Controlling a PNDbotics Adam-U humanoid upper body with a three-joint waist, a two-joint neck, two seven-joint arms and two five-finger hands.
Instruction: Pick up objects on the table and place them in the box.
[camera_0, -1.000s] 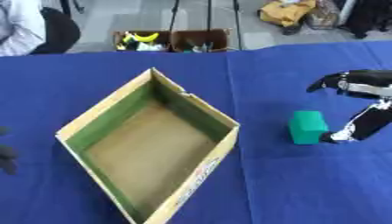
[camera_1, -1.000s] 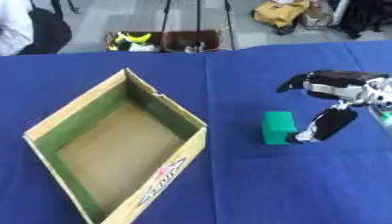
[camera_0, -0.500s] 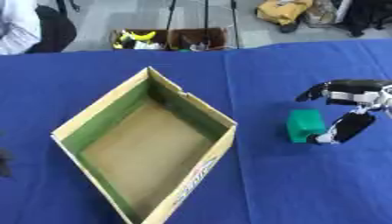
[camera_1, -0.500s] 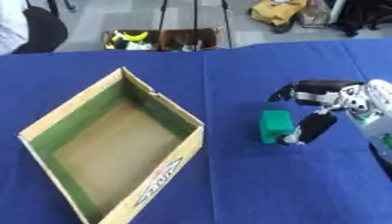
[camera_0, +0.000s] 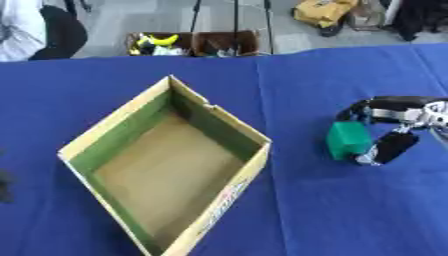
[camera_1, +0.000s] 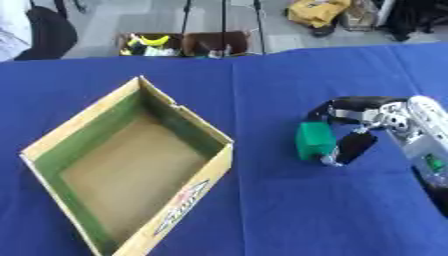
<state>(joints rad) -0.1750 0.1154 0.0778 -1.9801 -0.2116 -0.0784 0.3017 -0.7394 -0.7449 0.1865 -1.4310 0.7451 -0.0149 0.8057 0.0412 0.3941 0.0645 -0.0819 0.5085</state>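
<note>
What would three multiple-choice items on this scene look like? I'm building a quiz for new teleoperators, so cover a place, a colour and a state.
1. Where is the block relative to the box?
A. inside it
B. on the cloth to its right
C. behind it

2. What colour is the block?
A. green
B. red
C. yellow

3. What is the right hand doing?
A. resting flat, away from the block
B. curled around the block
C. holding the box's wall

Answers:
1 B: the block stands on the blue cloth, right of the box.
2 A: its faces show green.
3 B: the right hand has fingers behind the block and the thumb beside it.
</note>
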